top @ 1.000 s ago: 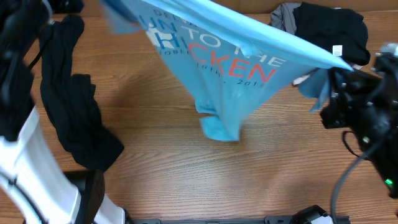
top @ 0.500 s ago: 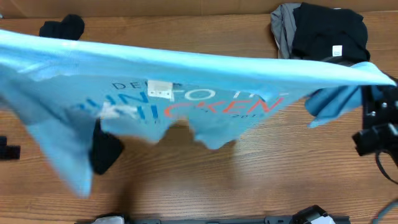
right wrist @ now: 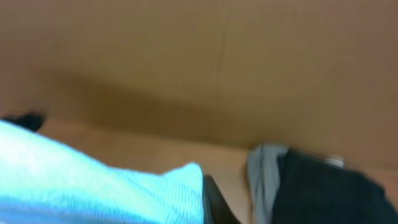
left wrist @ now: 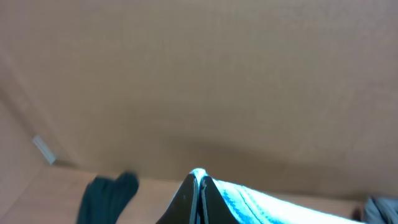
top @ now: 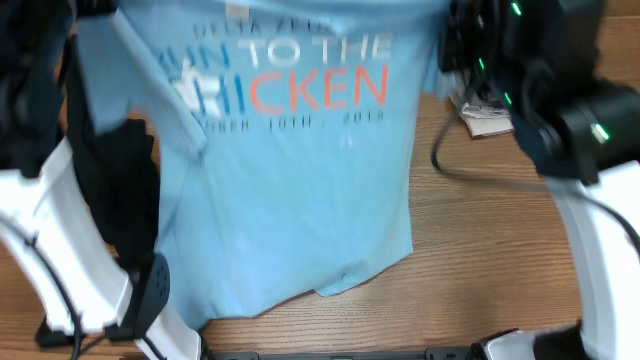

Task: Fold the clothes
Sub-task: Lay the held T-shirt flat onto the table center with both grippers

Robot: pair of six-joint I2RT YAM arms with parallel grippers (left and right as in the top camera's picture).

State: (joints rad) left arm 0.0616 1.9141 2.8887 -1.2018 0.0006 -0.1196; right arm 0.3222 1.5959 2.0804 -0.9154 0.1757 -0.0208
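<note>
**A:** Start at the left gripper (left wrist: 198, 190). What is it doing?

**B:** Its two fingers are pressed together. A small crest of the light blue T-shirt (left wrist: 249, 202) is nipped between the tips, and the cloth trails off toward 4 o'clock in that wrist view. The fingers point at the cardboard wall (left wrist: 217, 81).

**A:** And the right gripper (right wrist: 211, 199)?

**B:** Only one dark finger shows, lying against the shirt's edge. I cannot tell whether it is clamped.

**A:** How are the arms posed?

**B:** From overhead, the left arm (top: 60, 230) climbs from the table's 7 o'clock corner up to 11 o'clock, white link low and black parts high. The right arm (top: 560, 110) rises from 4 o'clock, bends at a black joint, and reaches in to 1 o'clock over the shirt's upper corner.

**A:** Where does the shirt sit?

**B:** It is held up in the air above the middle of the table (top: 490, 250), with the lettered chest toward 12 o'clock and the hem at 6.

**A:** What is around it?

**B:** The black garment (top: 125, 190) lies at the shirt's 9 o'clock side, between it and the left arm. The right wrist view shows a grey-and-black heap (right wrist: 305, 186) at 3 o'clock of that finger.
</note>
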